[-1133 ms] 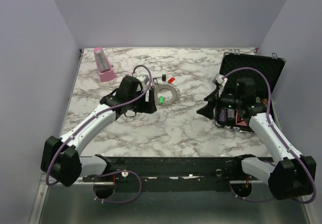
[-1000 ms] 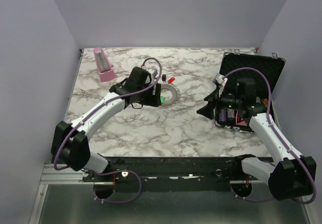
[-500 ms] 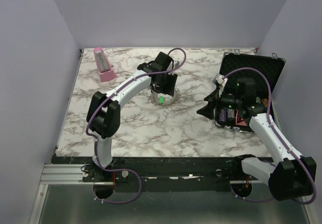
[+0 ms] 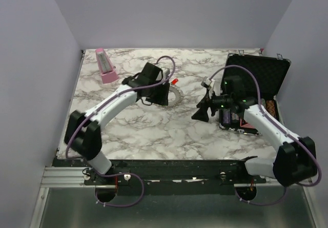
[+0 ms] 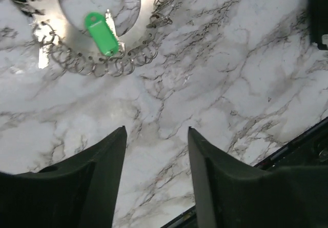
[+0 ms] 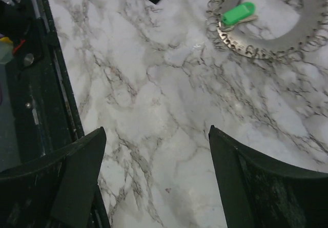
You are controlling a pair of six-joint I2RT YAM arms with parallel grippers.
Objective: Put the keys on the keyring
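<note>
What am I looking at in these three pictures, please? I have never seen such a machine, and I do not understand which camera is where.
These are two robot arms bolted at the near edge of a marble table. The wide picture comes from a fixed camera above and behind them. The other two come from a camera on each wrist, so the dark shapes at the bottom are that arm's own fingers. On the table lie a flat grey keyring with a green key across it, a red key, a pink pyramid-shaped object and an open black case. The left gripper and the right gripper are both open and hold nothing.
</note>
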